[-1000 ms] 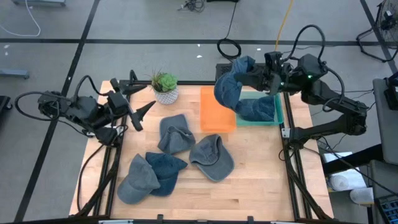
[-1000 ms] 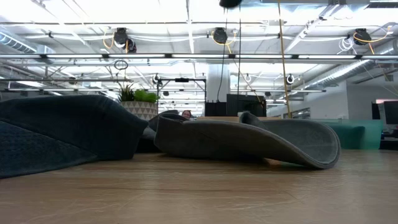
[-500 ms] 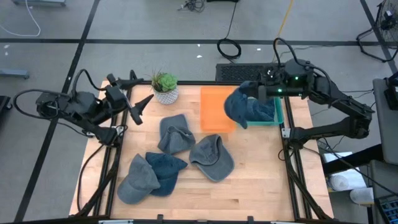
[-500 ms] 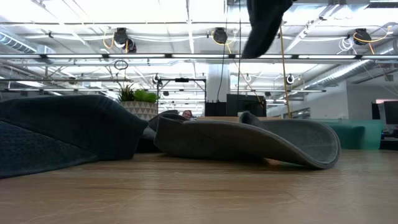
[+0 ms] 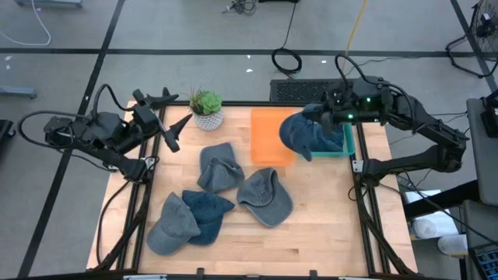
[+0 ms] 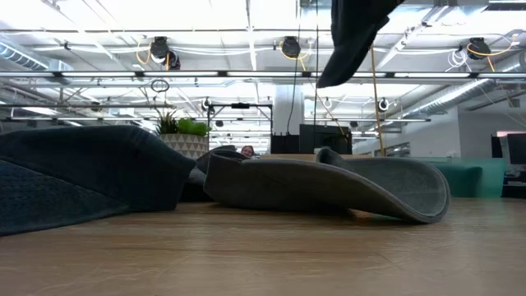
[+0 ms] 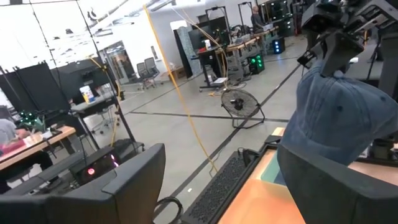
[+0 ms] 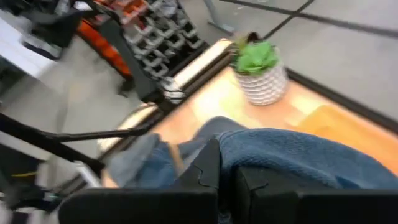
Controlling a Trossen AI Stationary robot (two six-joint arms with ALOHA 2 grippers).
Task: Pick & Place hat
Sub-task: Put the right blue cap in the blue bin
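One floppy blue denim hat [image 5: 302,134] hangs brim-down, long axis vertical, clamped in the right gripper [image 5: 325,115] above the teal bin [image 5: 350,140]; left gripper [image 5: 173,124] splayed wide, idle.

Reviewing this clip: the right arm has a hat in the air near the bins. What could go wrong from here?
The right gripper holds the blue hat by one edge, so it could slip. It hangs across the orange bin and teal bin, so a release could catch a rim.
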